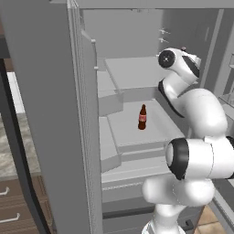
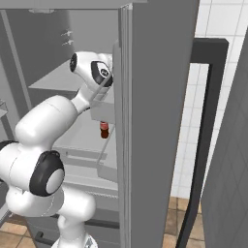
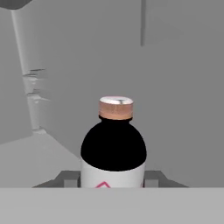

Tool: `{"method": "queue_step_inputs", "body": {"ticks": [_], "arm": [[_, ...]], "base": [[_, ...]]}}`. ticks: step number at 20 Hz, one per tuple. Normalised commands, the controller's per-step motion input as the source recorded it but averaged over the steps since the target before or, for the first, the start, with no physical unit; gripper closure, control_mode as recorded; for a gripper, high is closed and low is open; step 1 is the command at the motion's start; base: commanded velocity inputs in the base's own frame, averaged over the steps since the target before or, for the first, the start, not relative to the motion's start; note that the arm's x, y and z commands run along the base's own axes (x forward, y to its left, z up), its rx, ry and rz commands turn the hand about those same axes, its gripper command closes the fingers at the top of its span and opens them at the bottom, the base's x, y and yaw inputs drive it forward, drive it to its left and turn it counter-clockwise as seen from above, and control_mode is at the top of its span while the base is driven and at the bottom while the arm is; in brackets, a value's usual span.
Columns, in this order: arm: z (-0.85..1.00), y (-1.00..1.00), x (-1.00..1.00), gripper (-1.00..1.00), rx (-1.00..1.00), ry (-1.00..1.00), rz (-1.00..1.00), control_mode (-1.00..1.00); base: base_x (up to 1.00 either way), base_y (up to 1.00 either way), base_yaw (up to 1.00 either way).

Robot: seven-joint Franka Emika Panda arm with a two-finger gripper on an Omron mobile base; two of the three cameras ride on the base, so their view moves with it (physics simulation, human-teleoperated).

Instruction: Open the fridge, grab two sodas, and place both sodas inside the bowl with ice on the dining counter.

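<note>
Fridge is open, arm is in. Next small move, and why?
Probably lift the gripped soda slightly off the shelf, then draw back. The fingers sit against both its sides, gripper shut on it; a second bottle stands on the shelf.

White arm (image 1: 196,114) folded upward and forward, fingers (image 3: 151,178) (two grey tips) closed on something between them

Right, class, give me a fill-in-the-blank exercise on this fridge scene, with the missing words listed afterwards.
1. The fridge stands with its doors ____.
2. In the hand view the gripper is shut on a bottle, one finger on each ____ of it.
3. In the left base view a second soda bottle stands ____ on a grey shelf.
4. That bottle's label is ____.

Missing words: open; side; upright; red
</note>
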Motion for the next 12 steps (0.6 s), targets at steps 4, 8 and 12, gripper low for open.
{"method": "queue_step_inputs", "body": {"ticks": [4, 8, 12], "arm": [[-0.05, 0.40, -0.65, 1.00, -0.02, -0.07, 0.00, -1.00], [0.27, 0.69, -0.63, 1.00, -0.08, 0.00, 0.00, -1.00], [0.51, 0.55, -0.65, 1.00, -0.10, 0.04, 0.01, -1.00]], "base": [[0.00, 0.00, 0.00], [0.00, 0.00, 0.00], [0.00, 0.00, 0.00]]}}
